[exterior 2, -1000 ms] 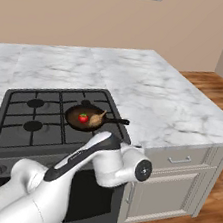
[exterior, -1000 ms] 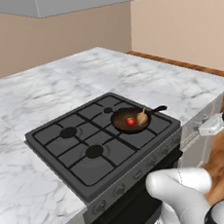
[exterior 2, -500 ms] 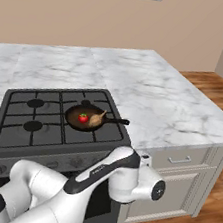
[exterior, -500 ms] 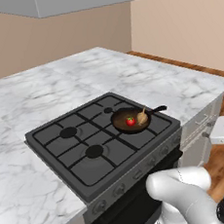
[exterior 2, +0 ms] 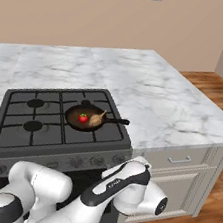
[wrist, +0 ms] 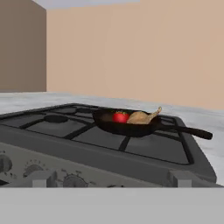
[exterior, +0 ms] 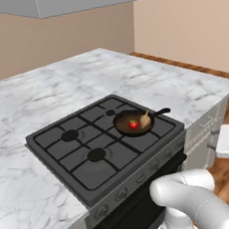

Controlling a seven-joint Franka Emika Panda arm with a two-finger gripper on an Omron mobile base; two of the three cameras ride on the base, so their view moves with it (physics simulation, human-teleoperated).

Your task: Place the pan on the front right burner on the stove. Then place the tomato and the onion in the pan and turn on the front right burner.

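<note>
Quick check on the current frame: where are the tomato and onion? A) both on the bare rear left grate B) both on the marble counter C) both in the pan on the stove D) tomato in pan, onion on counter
C: the tomato and the onion lie side by side inside the pan, which sits on the stove at its front right burner, handle pointing toward the counter.

The white arm is bent low, its elbow folded forward and the hand held out level. The claw is spread wide, apparently empty, with both fingertips barely visible.
</note>
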